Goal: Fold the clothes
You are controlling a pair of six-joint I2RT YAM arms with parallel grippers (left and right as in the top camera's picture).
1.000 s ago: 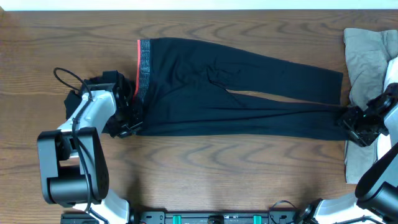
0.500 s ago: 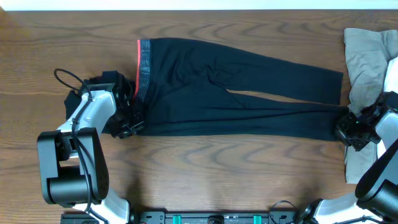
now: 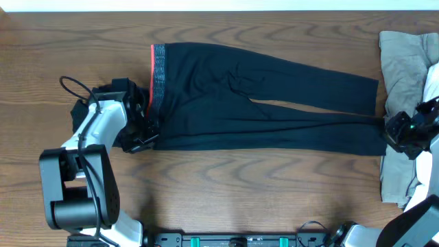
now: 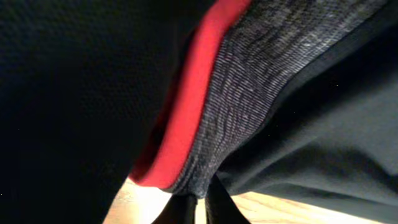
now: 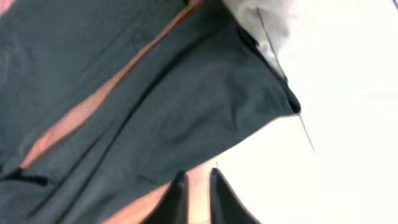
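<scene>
**Black pants flat on the table, held at the waist**

From above we see the long black two-legged fabric pants (image 3: 260,96) lying flat across the brown wooden table (image 3: 240,185). The left gripper (image 3: 144,137) sits at the waist corner. The right gripper (image 3: 391,130) sits at the leg hems, beside a crumpled khaki garment (image 3: 401,62). Only the left wrist view shows the grey red-edged waistband (image 4: 249,106) clamped in closed jaws. In the right wrist view the fingers (image 5: 177,200) stand nearly together; we cannot tell whether they pinch cloth.
</scene>
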